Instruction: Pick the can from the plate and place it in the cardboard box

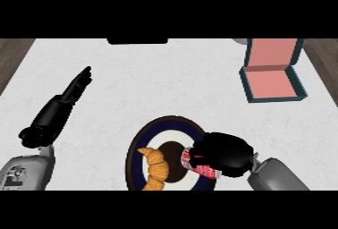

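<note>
Head view: black right hand (224, 154) curled over the red-and-white metal can (198, 164), which lies tipped on the round navy plate with white ring (144, 134). Fingers wrap the can's upper end; most of it is hidden. Golden-brown croissant (156, 169) lies just beside the can on the same plate. Left hand (78, 85) rests with fingers straight, close together, near the counter's left side. Open teal cardboard box with pink lining (272, 85) sits far off toward the upper right.

Risks, as judged:
- Hold sits on one end; the can could pivot or slip during the lift.
- Croissant close by; a sideways drag might nudge it.
- Long carry to the box; its raised lid and walls could catch the can on a low approach.
</note>
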`<action>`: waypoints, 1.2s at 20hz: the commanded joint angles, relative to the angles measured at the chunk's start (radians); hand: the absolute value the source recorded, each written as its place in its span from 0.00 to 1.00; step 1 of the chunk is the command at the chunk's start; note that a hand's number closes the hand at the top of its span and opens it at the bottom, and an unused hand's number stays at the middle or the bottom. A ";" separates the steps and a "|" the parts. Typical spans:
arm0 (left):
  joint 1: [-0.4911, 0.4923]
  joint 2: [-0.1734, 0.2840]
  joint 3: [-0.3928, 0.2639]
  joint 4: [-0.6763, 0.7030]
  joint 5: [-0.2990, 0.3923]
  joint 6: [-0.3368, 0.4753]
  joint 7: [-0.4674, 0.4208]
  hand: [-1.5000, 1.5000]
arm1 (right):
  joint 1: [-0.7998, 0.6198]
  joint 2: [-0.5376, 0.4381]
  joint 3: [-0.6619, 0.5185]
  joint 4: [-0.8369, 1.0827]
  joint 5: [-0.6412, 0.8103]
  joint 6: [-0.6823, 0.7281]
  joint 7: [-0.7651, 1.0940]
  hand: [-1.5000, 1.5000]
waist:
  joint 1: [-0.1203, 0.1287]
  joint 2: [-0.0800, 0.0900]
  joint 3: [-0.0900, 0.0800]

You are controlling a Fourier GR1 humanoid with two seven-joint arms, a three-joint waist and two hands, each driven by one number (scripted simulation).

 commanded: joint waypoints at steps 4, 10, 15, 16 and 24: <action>0.048 -0.027 -0.018 -0.029 -0.021 0.020 0.001 0.50 | 0.145 -0.242 -0.192 -0.276 -0.221 -0.042 -0.274 1.00 | -0.003 0.002 -0.003; 0.032 -0.007 -0.011 -0.004 -0.021 -0.007 -0.020 0.50 | 0.214 -0.301 -0.406 -0.474 -0.459 0.098 -0.217 1.00 | -0.009 0.002 -0.004; 0.034 0.012 0.015 0.006 -0.003 -0.022 -0.030 0.50 | 0.122 -0.238 -0.587 -0.375 -0.668 0.223 0.021 1.00 | 0.007 0.005 -0.005; -0.018 -0.014 -0.001 0.000 0.003 -0.015 0.020 0.50 | 0.106 -0.203 -0.607 -0.369 -0.716 0.235 0.082 1.00 | 0.000 0.005 -0.005; -0.045 -0.031 -0.041 -0.024 -0.028 -0.018 0.046 0.50 | -0.272 -0.216 -0.723 0.029 -0.734 0.265 0.276 1.00 | 0.042 0.014 -0.003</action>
